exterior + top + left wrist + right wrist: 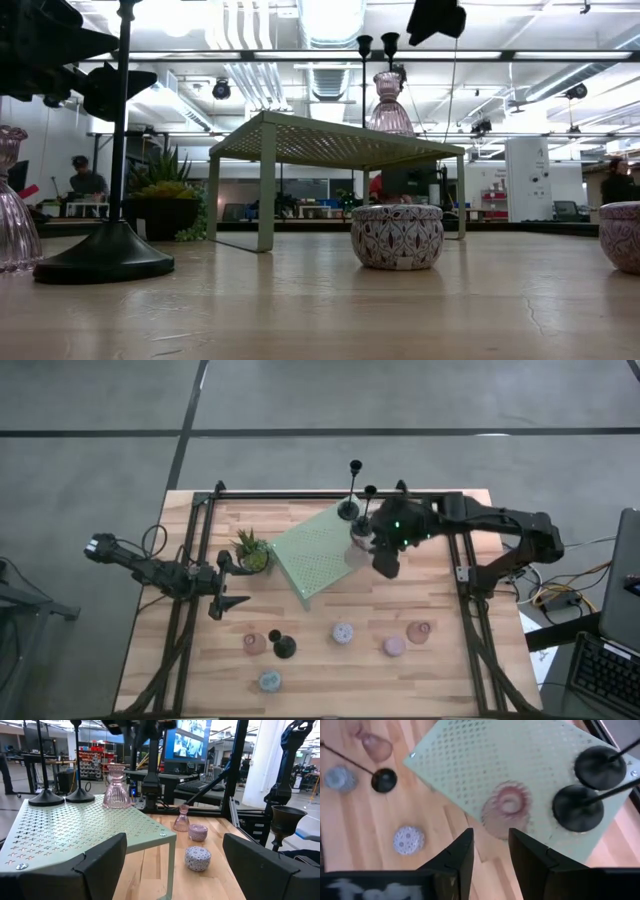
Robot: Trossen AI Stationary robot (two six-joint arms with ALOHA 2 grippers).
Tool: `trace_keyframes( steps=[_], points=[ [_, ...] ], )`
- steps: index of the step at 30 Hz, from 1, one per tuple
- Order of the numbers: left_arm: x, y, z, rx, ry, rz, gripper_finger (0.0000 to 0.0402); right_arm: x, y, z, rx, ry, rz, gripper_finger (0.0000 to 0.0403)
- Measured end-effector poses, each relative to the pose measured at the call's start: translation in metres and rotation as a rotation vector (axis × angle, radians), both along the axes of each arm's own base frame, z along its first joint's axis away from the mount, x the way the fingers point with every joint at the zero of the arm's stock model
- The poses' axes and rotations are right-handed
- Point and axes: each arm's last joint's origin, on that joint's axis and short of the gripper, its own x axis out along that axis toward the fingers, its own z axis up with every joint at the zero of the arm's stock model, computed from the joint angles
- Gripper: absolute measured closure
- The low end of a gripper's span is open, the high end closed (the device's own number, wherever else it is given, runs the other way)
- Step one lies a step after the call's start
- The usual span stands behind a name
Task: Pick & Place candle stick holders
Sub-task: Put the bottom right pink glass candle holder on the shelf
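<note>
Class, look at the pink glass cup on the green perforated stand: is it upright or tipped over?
Upright. The pink glass cup stands on its flared base on the green perforated stand, beside two black stick holders, mouth upward.

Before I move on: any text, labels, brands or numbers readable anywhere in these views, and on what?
None can be read.
Monitor beyond the table, left wrist view: it shows a picture, any text too small to read.
Patterned tin on the table, low view: decoration only, no lettering.
Keyboard beside the table, high view: keys too small to read.
Pink glass cup and black sticks on the green stand: no labels visible.
</note>
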Motion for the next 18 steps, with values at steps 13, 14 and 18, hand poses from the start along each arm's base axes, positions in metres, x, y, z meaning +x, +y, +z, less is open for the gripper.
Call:
trace_keyframes(
  steps=[13, 14, 18],
  points=[
    [0.000, 0.000, 0.000, 0.000, 0.000, 0.000, 0.0067, -0.001, 0.063, -0.049, -0.237, 0.074, -0.039, 0.0348],
    [0.000, 0.000, 0.000, 0.001, 0.001, 0.000, 0.0067, -0.001, 0.065, -0.053, -0.242, 0.069, -0.055, 0.0349],
    [0.000, 0.000, 0.000, 0.000, 0.001, 0.000, 0.0067, -0.002, 0.068, -0.067, -0.255, 0.003, -0.117, 0.0340]
  ],
)
